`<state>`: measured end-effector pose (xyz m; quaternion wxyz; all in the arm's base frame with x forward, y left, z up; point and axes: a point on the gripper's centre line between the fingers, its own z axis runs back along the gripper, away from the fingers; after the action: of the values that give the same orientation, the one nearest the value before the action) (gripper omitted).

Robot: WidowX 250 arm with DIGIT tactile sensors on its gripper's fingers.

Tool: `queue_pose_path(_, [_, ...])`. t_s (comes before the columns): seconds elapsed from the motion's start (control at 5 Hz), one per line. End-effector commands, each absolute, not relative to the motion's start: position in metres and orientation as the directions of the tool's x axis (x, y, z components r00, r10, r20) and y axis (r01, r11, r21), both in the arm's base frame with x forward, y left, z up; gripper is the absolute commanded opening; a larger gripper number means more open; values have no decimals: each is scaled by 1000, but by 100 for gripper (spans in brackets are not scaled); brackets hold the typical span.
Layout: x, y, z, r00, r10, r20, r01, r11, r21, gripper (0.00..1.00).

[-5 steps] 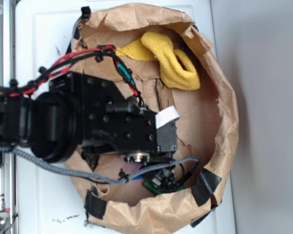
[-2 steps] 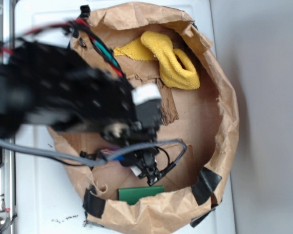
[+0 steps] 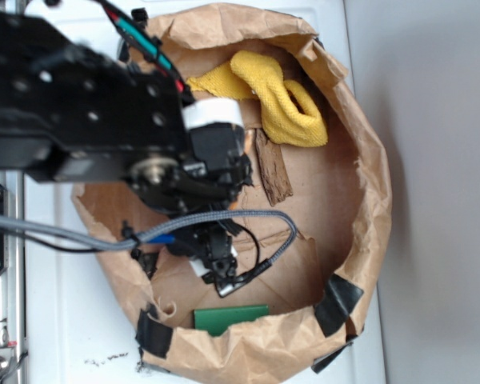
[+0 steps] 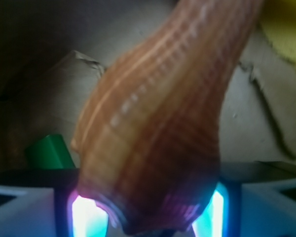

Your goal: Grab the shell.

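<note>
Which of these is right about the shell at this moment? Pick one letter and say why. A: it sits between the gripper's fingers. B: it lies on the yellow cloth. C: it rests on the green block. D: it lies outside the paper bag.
A: the wrist view shows the ridged orange-tan shell filling the frame, its wide end wedged between the glowing fingers of the gripper.

In the wrist view the shell [image 4: 153, 133] was blurred, its tapering end cut off by the top edge. We could not find it in the exterior view, where the arm [image 3: 88, 104] perhaps hid it and ran off the left edge.
</note>
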<state>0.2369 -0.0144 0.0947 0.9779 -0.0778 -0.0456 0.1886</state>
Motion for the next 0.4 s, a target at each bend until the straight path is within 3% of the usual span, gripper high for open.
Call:
queue_pose_path(0.0, [234,25,157,928,327,176,-333,943,7,0])
queue_pose_path(0.2, [231,30,175,924,316,214,-337,939,70,0])
